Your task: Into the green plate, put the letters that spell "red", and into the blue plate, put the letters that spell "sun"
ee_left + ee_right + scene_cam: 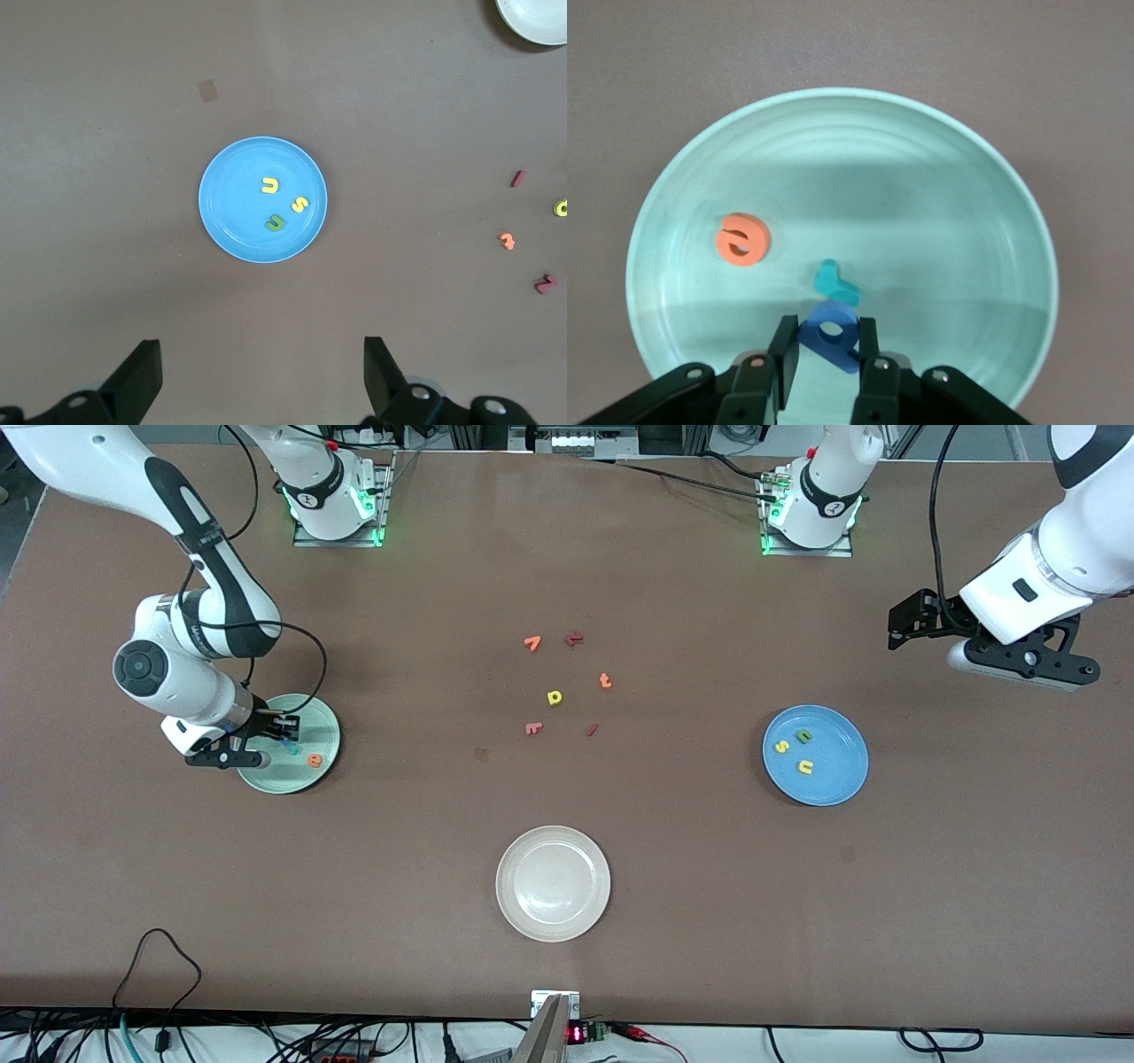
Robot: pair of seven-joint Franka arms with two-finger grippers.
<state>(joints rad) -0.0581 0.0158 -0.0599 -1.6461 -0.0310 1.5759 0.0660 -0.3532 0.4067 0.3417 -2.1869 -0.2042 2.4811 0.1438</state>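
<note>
The green plate lies at the right arm's end of the table. On it lie the orange "e" and the teal "r". My right gripper is low over this plate, shut on the blue "d". The blue plate holds the yellow "s", a yellow "u" and a green "n". My left gripper waits open and empty, high over bare table by the blue plate.
A cream-white plate sits nearest the front camera. Several loose letters lie mid-table between the two plates, among them a yellow "p" shape, an orange "t" and a pink one.
</note>
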